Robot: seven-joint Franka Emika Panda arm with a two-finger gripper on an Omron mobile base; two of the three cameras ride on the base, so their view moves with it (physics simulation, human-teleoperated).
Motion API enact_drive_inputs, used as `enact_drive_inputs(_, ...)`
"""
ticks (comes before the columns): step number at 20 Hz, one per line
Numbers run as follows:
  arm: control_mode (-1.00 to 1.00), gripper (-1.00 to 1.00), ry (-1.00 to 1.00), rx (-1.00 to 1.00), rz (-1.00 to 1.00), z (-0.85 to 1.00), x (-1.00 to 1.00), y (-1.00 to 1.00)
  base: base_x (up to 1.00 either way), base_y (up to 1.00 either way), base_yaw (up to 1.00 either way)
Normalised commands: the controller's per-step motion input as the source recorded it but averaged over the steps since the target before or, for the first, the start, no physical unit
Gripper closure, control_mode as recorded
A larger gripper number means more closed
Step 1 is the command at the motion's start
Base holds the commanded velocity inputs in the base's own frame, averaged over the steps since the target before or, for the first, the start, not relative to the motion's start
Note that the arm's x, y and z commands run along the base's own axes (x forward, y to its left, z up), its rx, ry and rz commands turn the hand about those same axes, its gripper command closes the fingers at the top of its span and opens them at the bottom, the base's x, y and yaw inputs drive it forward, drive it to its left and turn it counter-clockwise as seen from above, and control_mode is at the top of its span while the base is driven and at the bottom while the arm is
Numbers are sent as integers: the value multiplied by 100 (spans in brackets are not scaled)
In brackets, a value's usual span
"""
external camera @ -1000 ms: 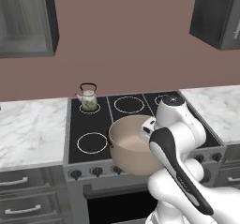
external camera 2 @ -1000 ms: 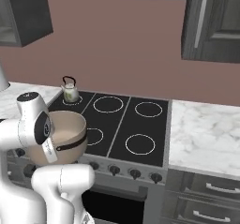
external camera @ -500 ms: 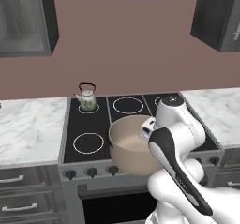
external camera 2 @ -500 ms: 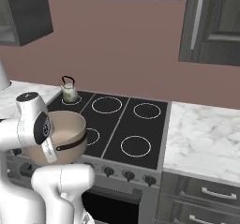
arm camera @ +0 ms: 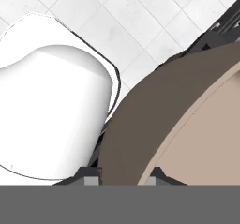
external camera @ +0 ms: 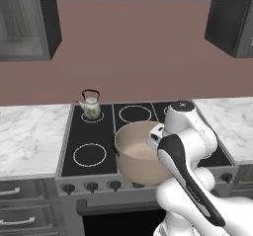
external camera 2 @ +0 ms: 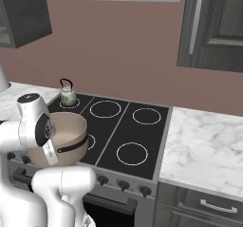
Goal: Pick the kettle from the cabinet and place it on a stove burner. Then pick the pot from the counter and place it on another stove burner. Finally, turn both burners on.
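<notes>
Kettle (external camera: 91, 105): already on the back-left burner (external camera: 92, 115).
Pot (external camera: 139, 152): held up at the stove's front edge, hardly moved in the last second.
Gripper (arm camera: 120, 177): pinched on the pot's rim.
Meaning: carry stalled; a free burner (external camera 2: 132, 153) awaits.

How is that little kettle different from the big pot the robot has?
The kettle is small, white and flowery with an arched black handle; the pot is much bigger, plain tan, lidless. The kettle sits on a back burner ring; the pot is held up at the cooktop's front edge. Both are round cookware.
</notes>
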Motion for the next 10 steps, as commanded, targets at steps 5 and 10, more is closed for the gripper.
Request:
enact_drive_inputs(5,100,100,0,0,0,0,0,0,37,-8,11)
enact_drive_inputs(10,100,100,0,0,0,0,0,0,16,-11,5)
